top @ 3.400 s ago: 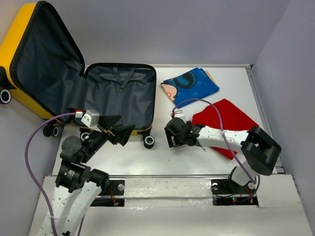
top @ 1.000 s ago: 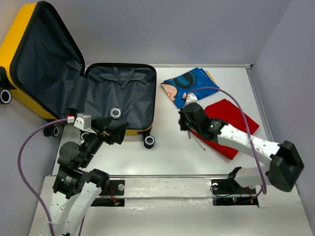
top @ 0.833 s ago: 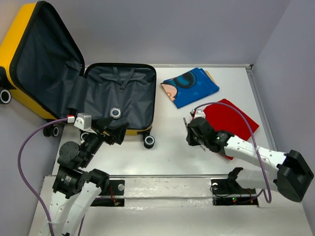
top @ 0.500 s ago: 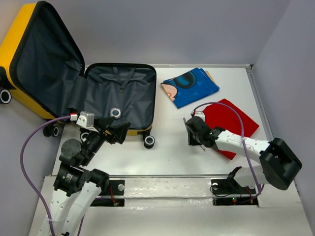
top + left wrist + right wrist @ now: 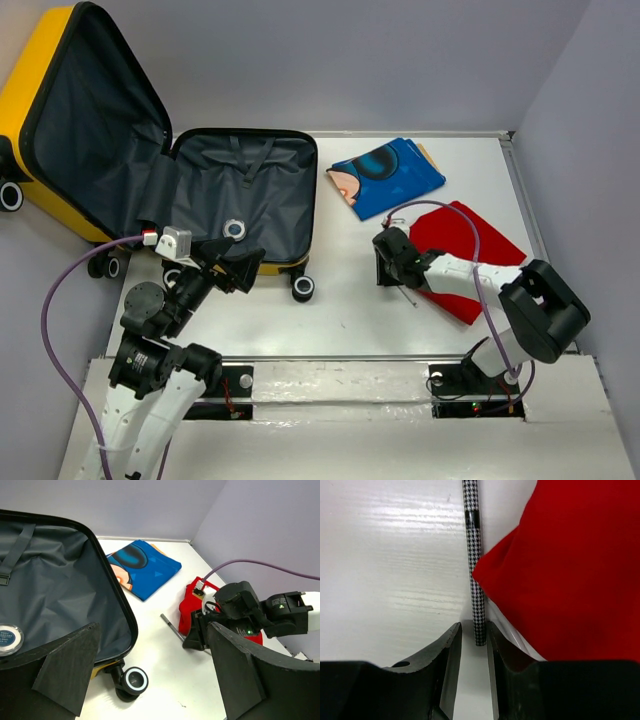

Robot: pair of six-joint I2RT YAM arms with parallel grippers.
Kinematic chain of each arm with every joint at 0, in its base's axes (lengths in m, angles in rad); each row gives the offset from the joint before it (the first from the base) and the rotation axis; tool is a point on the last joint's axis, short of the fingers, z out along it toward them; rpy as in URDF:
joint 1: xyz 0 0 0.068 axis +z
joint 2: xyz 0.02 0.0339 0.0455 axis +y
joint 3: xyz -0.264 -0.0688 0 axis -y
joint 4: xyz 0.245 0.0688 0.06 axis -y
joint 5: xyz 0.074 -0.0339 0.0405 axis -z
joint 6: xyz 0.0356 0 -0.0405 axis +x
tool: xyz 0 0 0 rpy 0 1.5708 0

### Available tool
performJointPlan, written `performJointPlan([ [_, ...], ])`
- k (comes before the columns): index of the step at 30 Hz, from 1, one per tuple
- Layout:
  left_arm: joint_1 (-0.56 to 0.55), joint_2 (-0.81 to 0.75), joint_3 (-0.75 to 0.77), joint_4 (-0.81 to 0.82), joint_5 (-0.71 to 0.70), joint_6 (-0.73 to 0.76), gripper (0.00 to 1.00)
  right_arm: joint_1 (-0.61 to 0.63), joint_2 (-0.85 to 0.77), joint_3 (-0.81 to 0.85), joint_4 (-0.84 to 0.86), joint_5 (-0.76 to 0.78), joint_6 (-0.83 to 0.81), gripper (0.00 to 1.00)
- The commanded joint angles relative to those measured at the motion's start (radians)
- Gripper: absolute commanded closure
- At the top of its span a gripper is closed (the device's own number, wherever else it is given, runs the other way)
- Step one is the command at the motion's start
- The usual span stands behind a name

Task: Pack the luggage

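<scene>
The luggage [image 5: 282, 205] lies open at the bench's [image 5: 340, 315] far left: a small yellow hard shell with black zipper trim and dark grey lining. One half rests flat, lining up; the other stands tilted back at its left. Black-and-white caster wheels [image 5: 303, 288] face the near edge.

Red cloth [image 5: 570, 580] corner overlaps the checkered pen [image 5: 474, 545].
</scene>
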Motion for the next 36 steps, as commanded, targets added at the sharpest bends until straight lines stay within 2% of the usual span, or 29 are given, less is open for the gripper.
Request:
performJointPlan([
  [1, 0.003, 0.005, 0.006, 0.056, 0.022, 0.002, 0.01, -0.007, 0.041, 0.061, 0.067, 0.015, -0.029, 0.67],
  [6, 0.005, 0.009, 0.005, 0.056, 0.024, 0.001, 0.01, -0.007, 0.074, 0.079, 0.064, 0.012, -0.054, 0.73],
  [9, 0.008, 0.006, 0.006, 0.056, 0.025, 0.002, 0.01, -0.007, 0.098, 0.088, 0.061, 0.007, -0.058, 0.92],
  [15, 0.011, 0.004, 0.006, 0.056, 0.027, 0.002, 0.01, 0.036, 0.002, 0.117, 0.086, -0.013, -0.087, 0.93],
  [21, 0.013, 0.001, 0.005, 0.056, 0.025, 0.002, 0.01, 0.085, -0.123, 0.228, 0.144, -0.15, -0.109, 0.93],
  [23, 0.013, 0.001, 0.006, 0.057, 0.027, 0.001, 0.01, 0.109, -0.098, 0.278, 0.176, -0.195, -0.113, 0.93],
  [28, 0.016, 0.004, 0.005, 0.059, 0.028, 0.001, 0.01, 0.19, 0.086, 0.522, 0.208, -0.244, -0.112, 0.93],
  [30, 0.017, 0.007, 0.005, 0.057, 0.03, 0.001, 0.01, 0.203, 0.181, 0.648, 0.208, -0.258, -0.094, 0.7],
  [31, 0.017, 0.009, 0.006, 0.057, 0.028, 0.002, 0.01, 0.203, 0.205, 0.685, 0.208, -0.257, -0.089, 0.48],
  [32, 0.017, 0.009, 0.005, 0.056, 0.028, 0.002, 0.01, 0.203, 0.202, 0.684, 0.207, -0.235, -0.095, 0.4],
  [34, 0.017, 0.007, 0.006, 0.056, 0.028, 0.002, 0.01, 0.203, 0.17, 0.647, 0.196, -0.2, -0.112, 0.35],
  [35, 0.017, 0.006, 0.006, 0.056, 0.027, 0.002, 0.01, 0.189, 0.144, 0.612, 0.19, -0.162, -0.112, 0.37],
  [36, 0.017, 0.004, 0.005, 0.056, 0.028, 0.004, 0.01, 0.178, 0.079, 0.51, 0.187, -0.152, -0.101, 0.39],
])
